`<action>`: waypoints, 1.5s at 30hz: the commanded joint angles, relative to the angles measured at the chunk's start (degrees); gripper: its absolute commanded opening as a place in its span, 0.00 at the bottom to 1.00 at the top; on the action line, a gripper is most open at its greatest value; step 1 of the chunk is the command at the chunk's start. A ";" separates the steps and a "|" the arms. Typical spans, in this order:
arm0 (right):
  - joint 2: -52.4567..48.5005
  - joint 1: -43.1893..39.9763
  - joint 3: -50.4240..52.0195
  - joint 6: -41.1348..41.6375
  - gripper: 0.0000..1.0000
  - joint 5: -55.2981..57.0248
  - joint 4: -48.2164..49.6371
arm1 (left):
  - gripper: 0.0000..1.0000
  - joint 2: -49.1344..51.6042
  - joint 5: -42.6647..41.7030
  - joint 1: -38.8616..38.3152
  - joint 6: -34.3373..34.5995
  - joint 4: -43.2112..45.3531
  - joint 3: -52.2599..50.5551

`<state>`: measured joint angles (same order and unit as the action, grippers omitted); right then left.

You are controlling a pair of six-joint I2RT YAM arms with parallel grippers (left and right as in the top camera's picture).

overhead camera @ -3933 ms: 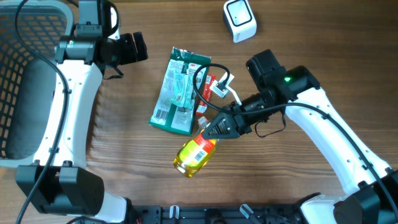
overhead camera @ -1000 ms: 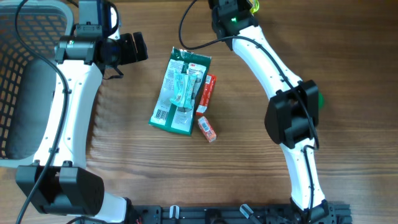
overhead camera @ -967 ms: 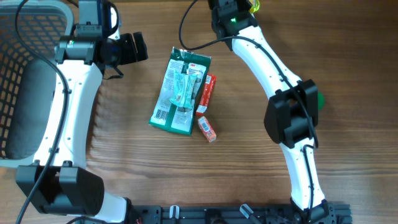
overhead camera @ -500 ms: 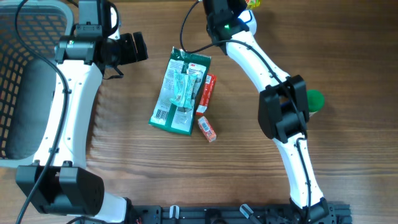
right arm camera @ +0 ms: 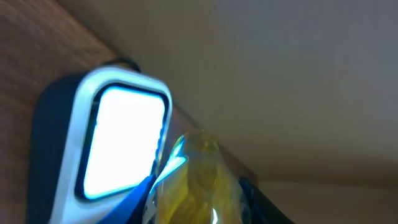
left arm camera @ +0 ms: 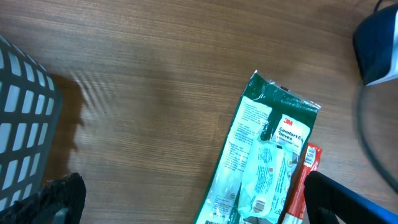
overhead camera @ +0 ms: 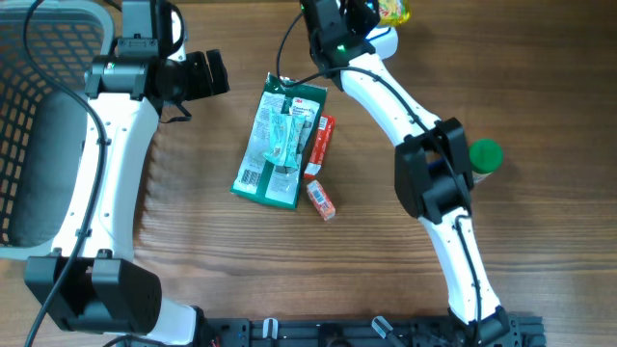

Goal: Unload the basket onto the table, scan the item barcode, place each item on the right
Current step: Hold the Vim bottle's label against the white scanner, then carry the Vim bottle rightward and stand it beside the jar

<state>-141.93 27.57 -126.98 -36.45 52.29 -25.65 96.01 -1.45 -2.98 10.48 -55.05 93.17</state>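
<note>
Right claw (right arm camera: 194,202) is gripping the yellow bottle (right arm camera: 200,174) at the overhead frame's top, just beside the lit scanner (right arm camera: 118,143). Left claw (overhead camera: 207,75) is hanging wide open (green packet (left arm camera: 261,155) reading "3M Comfort" is lying on the counter (left arm camera: 155,74)).

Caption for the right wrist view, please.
Yellow bottle held right beside the scanner, its white window glowing.

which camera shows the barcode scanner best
The right wrist view: the scanner fills the left of the frame up close, its lit window facing the camera, the yellow bottle just beside it. Overhead, the right arm hides nearly all of it. The left wrist view shows nothing clearly recognisable as it.
</note>
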 commanded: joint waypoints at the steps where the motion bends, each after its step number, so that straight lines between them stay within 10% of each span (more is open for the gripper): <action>1: 15.74 -0.74 -0.96 18.27 0.28 -1.90 -11.74 | 1.00 0.35 -0.48 0.26 -0.68 0.13 0.04; 8: 34.42 -10.14 -0.94 41.00 0.28 -24.15 -36.00 | 1.00 0.35 -0.46 0.26 -0.66 0.13 0.04; 16: 35.76 -31.54 1.33 42.64 0.28 -51.58 -48.06 | 1.00 0.35 -0.46 0.26 -0.66 0.13 0.04; 37: 35.54 -37.40 42.21 36.11 0.40 -48.89 -18.84 | 1.00 0.35 -0.46 0.26 -0.68 0.13 0.04; 45: 36.22 -37.40 41.44 35.56 0.91 -48.70 -19.17 | 1.00 0.35 -0.46 0.26 -0.68 0.13 0.04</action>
<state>-106.19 -9.93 -84.55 -0.99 2.31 -44.93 96.01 -1.45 -2.98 10.48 -55.07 93.17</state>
